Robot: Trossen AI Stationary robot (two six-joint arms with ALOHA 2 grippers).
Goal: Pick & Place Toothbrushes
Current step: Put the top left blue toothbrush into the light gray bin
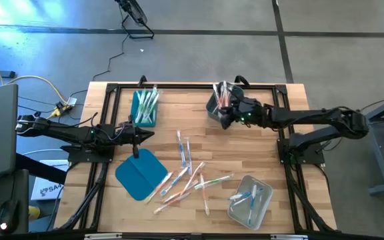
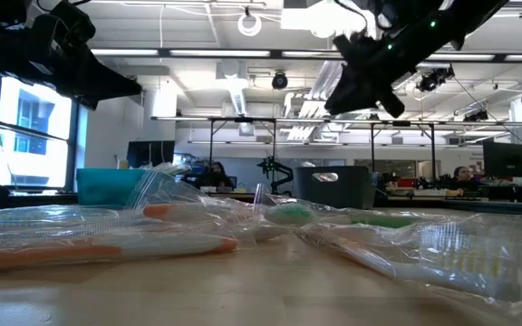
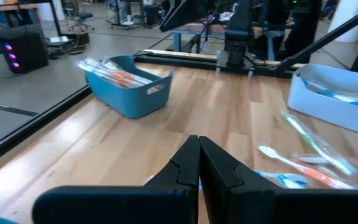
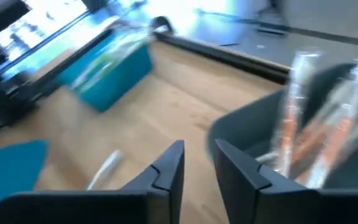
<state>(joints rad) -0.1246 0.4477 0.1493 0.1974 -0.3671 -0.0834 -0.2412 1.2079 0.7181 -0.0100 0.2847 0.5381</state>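
Many toothbrushes (image 1: 191,175) in clear wrappers lie loose on the middle of the wooden table. More stand in the teal bin (image 1: 145,107) at the far left, and pink-orange ones (image 4: 303,140) in the dark grey bin (image 1: 219,105) at the far middle. Blue ones lie in the clear bin (image 1: 251,200) at the near right. My right gripper (image 4: 197,155) hovers by the grey bin's near side, pointing toward the table's left. It is nearly shut, with nothing between the fingers. My left gripper (image 3: 199,149) is shut and held level above the table, left of centre.
A flat teal lid (image 1: 141,175) lies on the table near my left gripper (image 1: 141,137). A black frame (image 1: 199,87) runs along the table's far, left and right edges. Bare wood lies between the teal and grey bins.
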